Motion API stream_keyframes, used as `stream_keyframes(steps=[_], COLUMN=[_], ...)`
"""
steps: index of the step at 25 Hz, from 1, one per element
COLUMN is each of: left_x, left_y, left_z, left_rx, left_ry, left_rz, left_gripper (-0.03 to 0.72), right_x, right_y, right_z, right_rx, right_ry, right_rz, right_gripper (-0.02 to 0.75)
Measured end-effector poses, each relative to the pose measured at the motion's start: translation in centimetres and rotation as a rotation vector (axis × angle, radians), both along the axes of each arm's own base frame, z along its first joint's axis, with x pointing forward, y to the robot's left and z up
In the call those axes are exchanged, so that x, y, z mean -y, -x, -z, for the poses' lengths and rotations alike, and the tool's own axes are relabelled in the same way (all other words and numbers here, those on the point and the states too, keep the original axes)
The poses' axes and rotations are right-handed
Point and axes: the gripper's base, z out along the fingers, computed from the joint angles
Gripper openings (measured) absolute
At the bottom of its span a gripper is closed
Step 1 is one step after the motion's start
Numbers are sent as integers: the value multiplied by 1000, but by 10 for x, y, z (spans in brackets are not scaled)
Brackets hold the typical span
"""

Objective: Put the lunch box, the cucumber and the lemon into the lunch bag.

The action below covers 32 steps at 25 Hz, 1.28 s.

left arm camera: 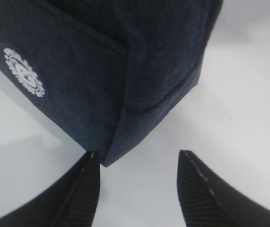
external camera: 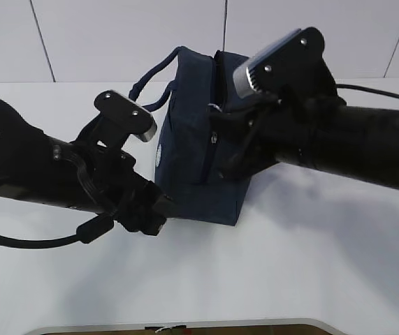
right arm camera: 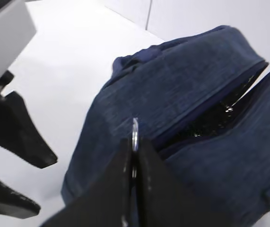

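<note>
The dark navy lunch bag [external camera: 199, 150] stands upright in the middle of the white table. In the right wrist view its top zipper is partly undone, and the gap [right arm camera: 215, 118] shows shiny dark lining. My right gripper [right arm camera: 135, 142] is shut on the silver ring pull [right arm camera: 135, 128] at the bag's top [external camera: 216, 129]. My left gripper [left arm camera: 139, 158] stands open at the bag's lower front corner [left arm camera: 107, 156]. That corner is below the left finger and the other finger is well clear of it. The lunch box, the cucumber and the lemon are out of view.
The bag's loop handles [external camera: 154, 80] hang off its back left side. A round white logo [left arm camera: 23, 73] marks the bag's side. The table's front edge [external camera: 171, 324] runs far below both arms. My left gripper's fingers [right arm camera: 21, 137] show at the left of the right wrist view.
</note>
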Motion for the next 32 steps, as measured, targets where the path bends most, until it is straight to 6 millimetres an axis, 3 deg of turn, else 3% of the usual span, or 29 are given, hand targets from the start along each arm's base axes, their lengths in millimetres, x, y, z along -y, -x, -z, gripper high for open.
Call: stream_keyframes(steps=[10,17,32], left_x=[0,10,20], left_y=[-3,2,-10], left_z=[-2,-11,-35], left_rx=[22,56,161], left_ry=[11,48,110], left_rz=[-26,-19,-51], left_gripper=[382,375,370], right_x=[-4,-4,-4], right_y=[-20,-21,-21], right_z=[-35,-38,-38], right_rx=[-24,-8,-4], right_ry=[72,96,101], right_rz=[69,61,58], right_gripper=[5,5,5])
